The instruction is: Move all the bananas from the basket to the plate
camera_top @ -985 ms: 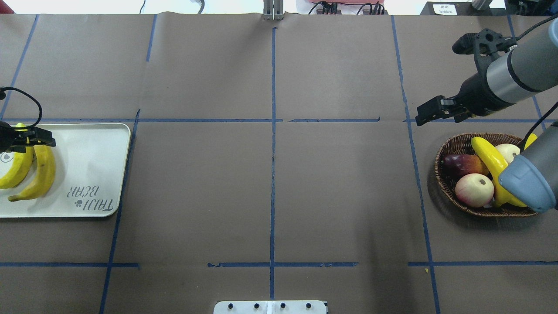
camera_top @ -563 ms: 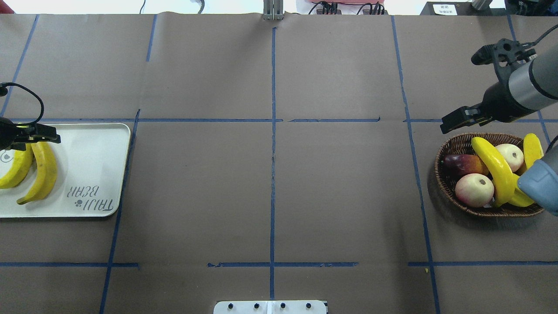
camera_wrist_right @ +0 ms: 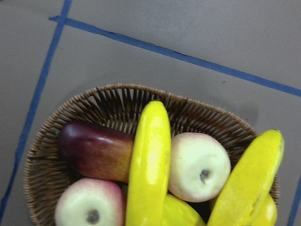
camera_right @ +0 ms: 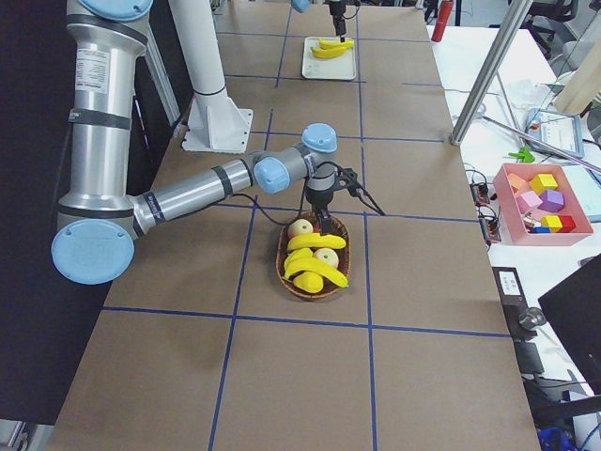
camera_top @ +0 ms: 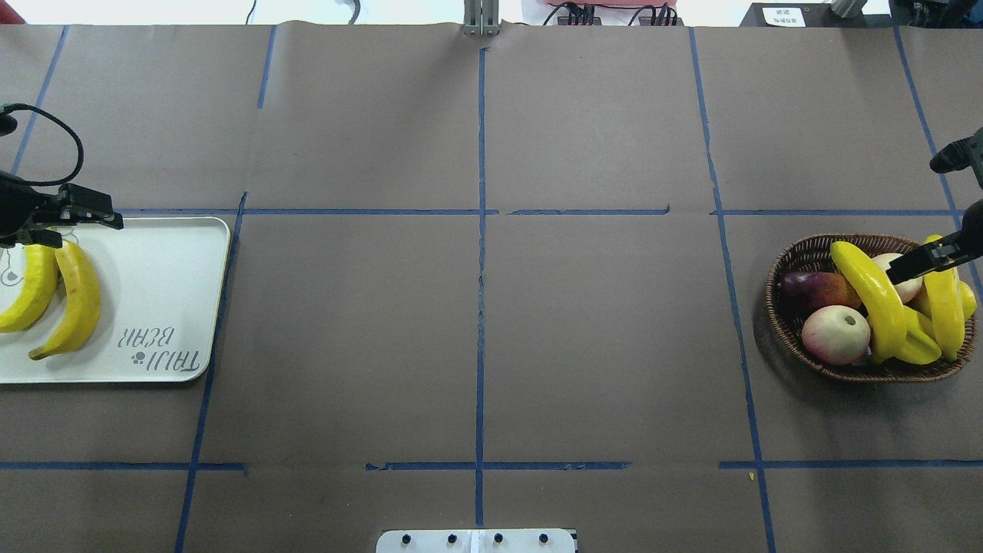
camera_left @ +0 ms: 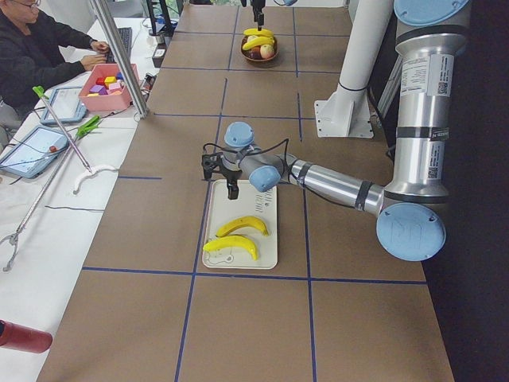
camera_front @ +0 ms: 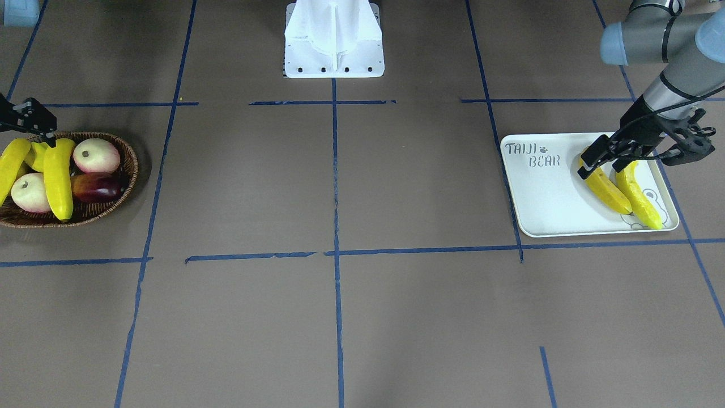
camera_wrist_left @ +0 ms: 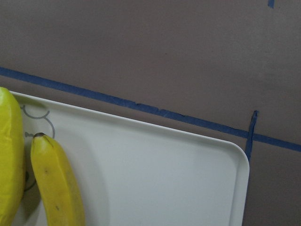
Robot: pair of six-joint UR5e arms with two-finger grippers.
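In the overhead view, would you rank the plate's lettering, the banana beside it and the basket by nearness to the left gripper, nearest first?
1. Banana: just below the left gripper, on the plate.
2. Lettering: plate's near-right corner.
3. Basket: far across, at the table's right.

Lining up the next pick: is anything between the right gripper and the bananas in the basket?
Nothing visible. The right gripper hangs over the basket, and the bananas lie uncovered on top of the other fruit.
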